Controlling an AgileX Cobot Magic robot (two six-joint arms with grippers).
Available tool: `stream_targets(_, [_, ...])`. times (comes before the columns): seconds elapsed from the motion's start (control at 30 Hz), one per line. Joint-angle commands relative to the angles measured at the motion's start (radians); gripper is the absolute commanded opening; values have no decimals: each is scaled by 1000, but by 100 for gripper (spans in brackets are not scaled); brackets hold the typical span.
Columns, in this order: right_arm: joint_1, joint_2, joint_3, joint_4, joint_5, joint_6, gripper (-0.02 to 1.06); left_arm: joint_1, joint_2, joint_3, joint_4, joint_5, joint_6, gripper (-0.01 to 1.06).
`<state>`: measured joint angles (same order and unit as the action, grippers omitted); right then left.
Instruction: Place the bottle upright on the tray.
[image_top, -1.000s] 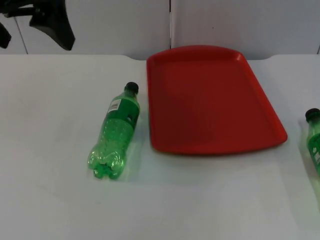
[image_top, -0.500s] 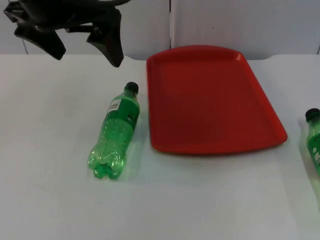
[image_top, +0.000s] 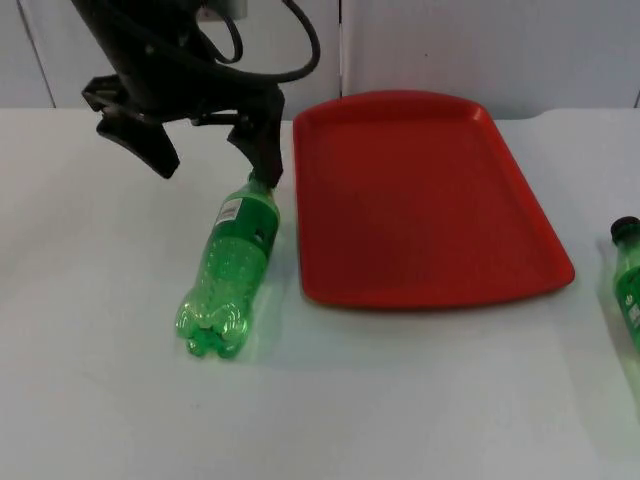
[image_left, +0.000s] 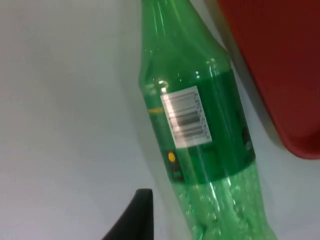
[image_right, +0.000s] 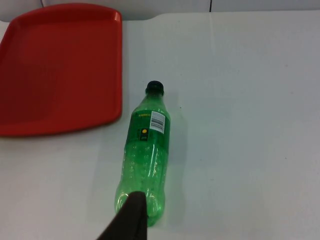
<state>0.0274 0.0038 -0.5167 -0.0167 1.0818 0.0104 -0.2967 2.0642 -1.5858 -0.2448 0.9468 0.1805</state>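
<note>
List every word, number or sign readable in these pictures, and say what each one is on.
No text can be read.
Left green bottle: white barcode patch, digits too blurred; a yellow dot on its label, no letters legible.
Right green bottle: barcode and yellow mark, too small.
Red tray: no markings.

Bottle (image_top: 232, 272) cap behind left pincer (image_top: 215, 150)
</note>
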Motion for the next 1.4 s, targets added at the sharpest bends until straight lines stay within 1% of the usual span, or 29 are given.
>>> stream_targets(0.0, [-3, -4, 0, -4, -4, 0, 105, -6, 31, -28, -23, 9, -11, 105])
stream_targets(0.17, [-3, -4, 0, -4, -4, 0, 105, -6, 135, -114, -23, 7, -25, 105])
stream_targets(0.2, [-3, -4, 0, -4, -4, 0, 105, -6, 135, -114, -23, 7, -25, 105])
stream_targets(0.37, [-3, -4, 0, -4, -4, 0, 105, -4, 218, -210, -21, 15, -29, 105])
stream_targets(0.5, [-3, -4, 0, -4, -4, 0, 105, -4, 251, -248, -5, 15, -31, 105])
stream_targets(0.67, [-3, -4, 0, -4, -4, 0, 105, -2, 281, -272, 2, 10, -41, 105])
stream_targets(0.87, [-3, -4, 0, -4, -4, 0, 105, 19, 312, -274, -1, 26, -52, 105])
stream_targets(0.97, [-3, -4, 0, -4, -4, 0, 105, 19, 322, -274, 27, 26, -54, 105])
stream_targets(1.03, [-3, -4, 0, -4, -4, 0, 105, 19, 334, -274, 50, 20, -65, 105])
stream_targets(1.37, [-3, -4, 0, -4, -4, 0, 105, 19, 372, -274, 47, 6, -77, 105])
